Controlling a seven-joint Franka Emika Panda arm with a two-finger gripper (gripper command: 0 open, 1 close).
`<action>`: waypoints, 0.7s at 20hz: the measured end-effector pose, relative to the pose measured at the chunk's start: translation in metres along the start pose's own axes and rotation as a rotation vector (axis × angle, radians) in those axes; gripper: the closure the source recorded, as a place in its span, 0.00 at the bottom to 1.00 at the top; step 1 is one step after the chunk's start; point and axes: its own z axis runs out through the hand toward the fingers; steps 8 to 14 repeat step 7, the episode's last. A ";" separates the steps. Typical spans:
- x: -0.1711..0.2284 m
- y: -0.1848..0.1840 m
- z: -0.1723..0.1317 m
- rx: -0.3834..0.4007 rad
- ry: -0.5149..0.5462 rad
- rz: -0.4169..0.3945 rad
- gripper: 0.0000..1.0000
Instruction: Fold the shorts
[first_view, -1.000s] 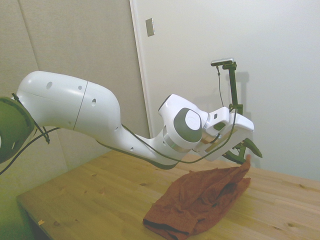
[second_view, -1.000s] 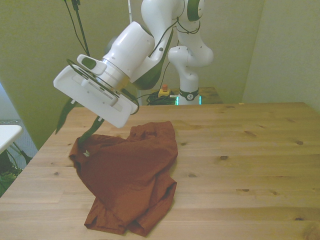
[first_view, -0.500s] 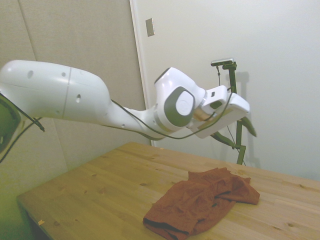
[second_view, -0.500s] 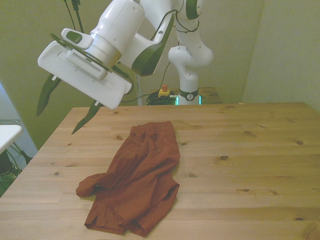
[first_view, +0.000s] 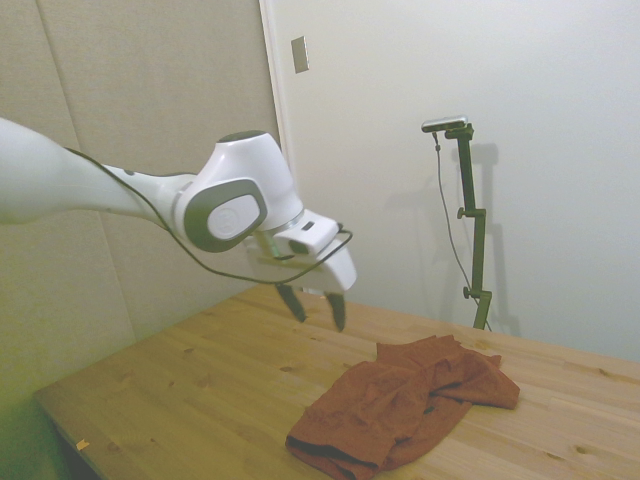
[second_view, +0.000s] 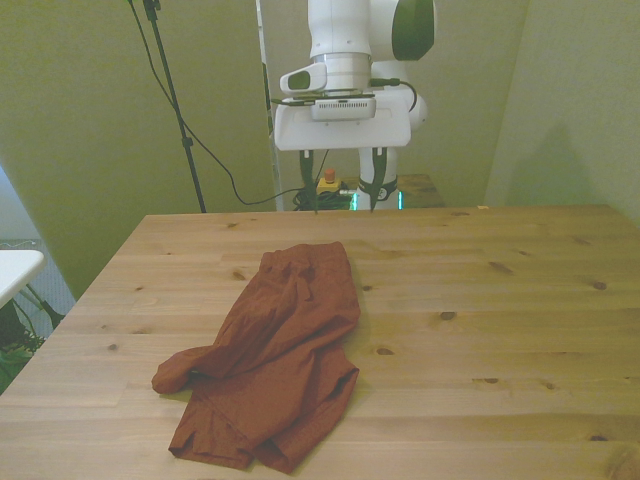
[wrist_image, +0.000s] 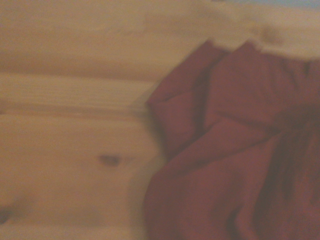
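Observation:
The rust-orange shorts (second_view: 275, 355) lie crumpled and loosely folded over themselves on the wooden table (second_view: 500, 330), running from the middle toward the near edge on the front view's left. In the side view the shorts (first_view: 405, 400) form a rumpled heap with a dark hem at the near end. My gripper (second_view: 340, 192) hangs open and empty well above the table's far edge, fingers pointing down, apart from the cloth; the side view shows the gripper (first_view: 313, 306) the same way. The blurred wrist view shows a folded corner of the shorts (wrist_image: 235, 150) on the wood.
Bare wood surrounds the shorts, with a wide stretch of table (first_view: 190, 380) toward the front view's right. A white surface edge (second_view: 15, 268) pokes in beside the table at the front view's left.
Earlier my gripper held a corner of the shorts up at the front view's left. It let go, the corner dropped onto the heap, and the arm swung back above the table's far edge.

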 end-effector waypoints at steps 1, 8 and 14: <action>-0.017 0.009 -0.005 0.012 -0.048 0.012 0.00; -0.100 0.071 -0.047 0.035 -0.137 0.031 0.00; -0.100 0.071 -0.047 0.035 -0.137 0.031 0.00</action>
